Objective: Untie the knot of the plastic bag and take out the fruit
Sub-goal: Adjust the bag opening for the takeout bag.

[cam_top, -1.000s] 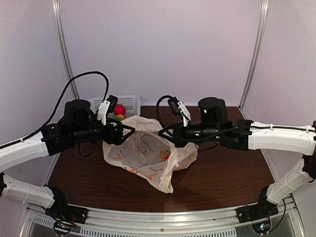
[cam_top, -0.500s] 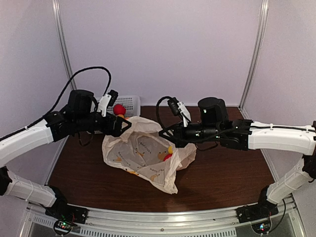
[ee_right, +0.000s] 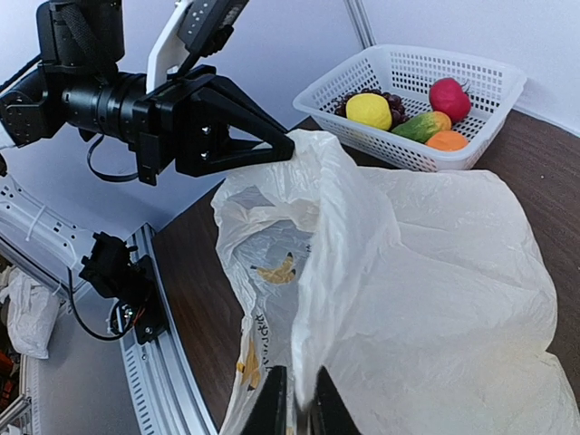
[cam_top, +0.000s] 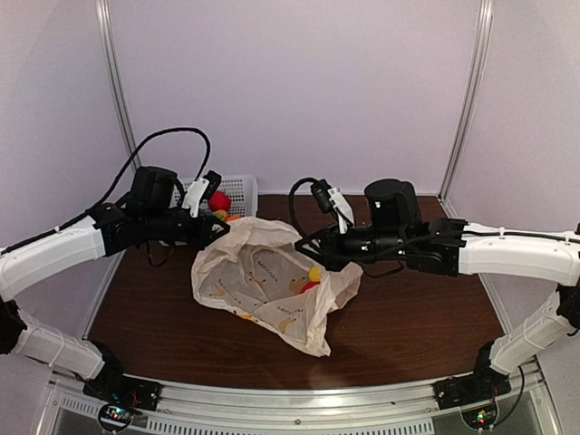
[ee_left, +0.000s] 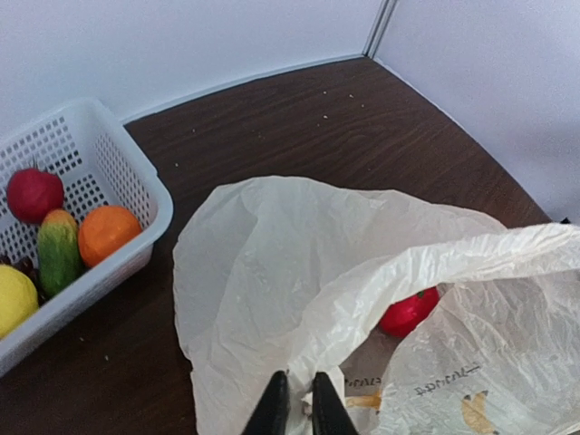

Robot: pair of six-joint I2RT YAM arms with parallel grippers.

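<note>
The cream plastic bag (cam_top: 263, 290) printed with bananas lies mid-table with its mouth pulled wide. The knot is out of view. My left gripper (cam_top: 222, 232) is shut on the bag's left rim; in the left wrist view its tips (ee_left: 299, 412) pinch the film (ee_left: 272, 272). My right gripper (cam_top: 304, 246) is shut on the right rim, with a fold of the bag (ee_right: 435, 272) between its tips (ee_right: 299, 408). Inside the bag lies fruit: a red one (ee_left: 408, 313), seen from above as red (cam_top: 308, 287) beside yellow (cam_top: 314, 274).
A white perforated basket (cam_top: 237, 188) stands at the back left against the wall, behind my left gripper. It holds a red fruit (ee_left: 34, 193), a green-orange one (ee_left: 58, 252), an orange one (ee_left: 107, 232) and a yellow one (ee_left: 14, 299). Wall panels close in the table's far edges.
My left gripper, open half a second ago, has shut on the bag's left rim. The bag's mouth gapes about as wide as before between the two grippers. The right arm has barely moved.
</note>
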